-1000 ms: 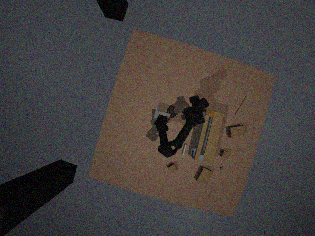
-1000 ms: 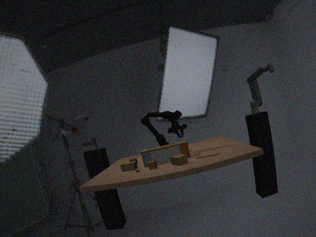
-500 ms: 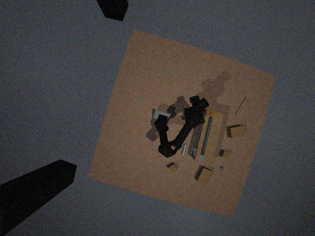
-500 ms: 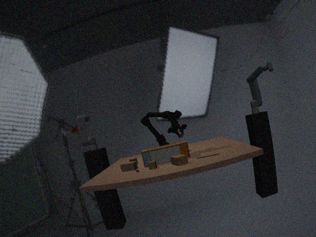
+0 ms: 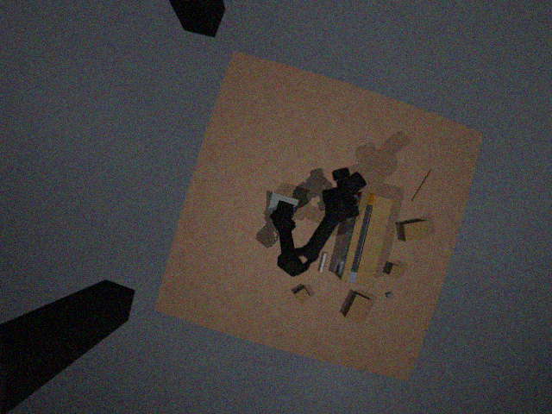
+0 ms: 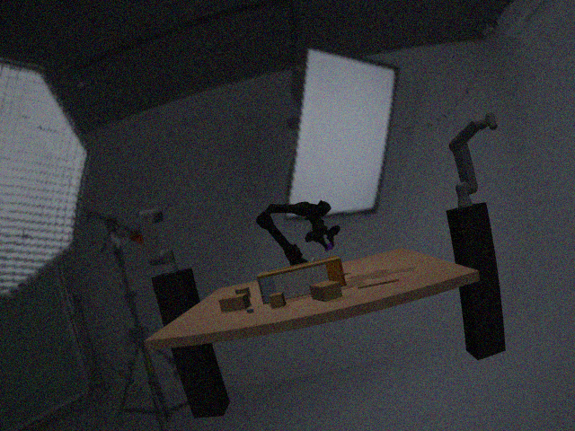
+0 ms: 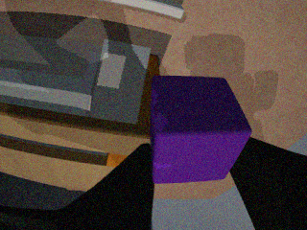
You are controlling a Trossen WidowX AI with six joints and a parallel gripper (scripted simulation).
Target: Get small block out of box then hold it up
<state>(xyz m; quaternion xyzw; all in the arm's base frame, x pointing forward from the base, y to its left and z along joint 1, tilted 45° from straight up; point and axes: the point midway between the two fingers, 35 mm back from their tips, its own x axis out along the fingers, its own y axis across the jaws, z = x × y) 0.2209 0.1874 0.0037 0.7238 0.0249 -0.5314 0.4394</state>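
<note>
My gripper [image 7: 187, 145] [image 6: 327, 244] is shut on the small purple block [image 7: 198, 126] [image 6: 329, 246]. In the exterior view it holds the block in the air above the far right end of the clear-fronted box [image 6: 296, 268]. In the overhead view the black arm [image 5: 329, 209] covers the block; the box [image 5: 372, 235] lies just to its right. In the wrist view the box's grey and tan parts [image 7: 71, 90] lie far below, left of the block.
Several tan blocks stand on the wooden table [image 5: 267, 134] [image 6: 418, 273] near the box, among them one [image 6: 325, 290] in front of it and one [image 5: 417, 229] to its right. A thin slat [image 5: 421, 185] lies at the right. Black pillars stand beyond the table edges.
</note>
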